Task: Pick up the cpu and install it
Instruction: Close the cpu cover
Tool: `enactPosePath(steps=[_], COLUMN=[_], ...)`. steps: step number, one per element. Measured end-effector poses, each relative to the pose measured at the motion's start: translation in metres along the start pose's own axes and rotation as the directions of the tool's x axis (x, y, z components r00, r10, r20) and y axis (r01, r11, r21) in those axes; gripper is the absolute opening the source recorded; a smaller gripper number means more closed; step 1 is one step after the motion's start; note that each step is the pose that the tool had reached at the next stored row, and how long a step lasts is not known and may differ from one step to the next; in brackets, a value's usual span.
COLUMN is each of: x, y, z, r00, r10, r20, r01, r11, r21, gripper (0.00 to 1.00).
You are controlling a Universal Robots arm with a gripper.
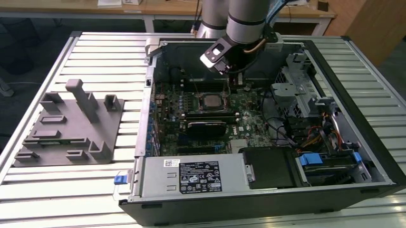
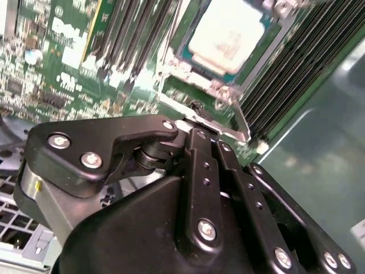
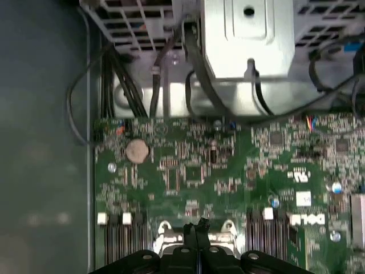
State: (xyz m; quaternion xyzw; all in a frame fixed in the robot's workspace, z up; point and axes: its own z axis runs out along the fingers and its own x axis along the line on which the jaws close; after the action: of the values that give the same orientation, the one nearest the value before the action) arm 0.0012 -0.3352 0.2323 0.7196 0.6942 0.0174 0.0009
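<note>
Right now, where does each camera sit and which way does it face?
Exterior view: off the arm, high above the open computer case, looking down into it; the arm reaches in near the cpu.
Second wrist view: on the arm, looking past the shut gripper at the cpu in its socket.
First wrist view: on the arm, looking over the gripper across the motherboard to the drive cage.
Shared: both wrist views show gripper and motherboard.

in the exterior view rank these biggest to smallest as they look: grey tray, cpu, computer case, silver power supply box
1. computer case
2. grey tray
3. silver power supply box, clearly less than the tray
4. cpu, by far the smallest
</note>
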Motion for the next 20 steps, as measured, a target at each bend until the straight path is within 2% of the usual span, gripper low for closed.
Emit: enactPosePath(steps=[7, 15, 20], x=[-0.0006, -0.0009, -0.0012], y=[-0.0168, -0.0248, -0.0328], z=[-0.0004, 0.0, 0.0015], r00=[1.0, 1.0, 1.0], r10=[0.001, 0.0, 0.0], r20=[0.0, 0.0, -0.0001], r01=[-0.001, 0.0, 0.0], r11=[1.0, 1.0, 1.0], r21=[0.0, 0.0, -0.0001], gripper=[0.11, 0.11, 0.11])
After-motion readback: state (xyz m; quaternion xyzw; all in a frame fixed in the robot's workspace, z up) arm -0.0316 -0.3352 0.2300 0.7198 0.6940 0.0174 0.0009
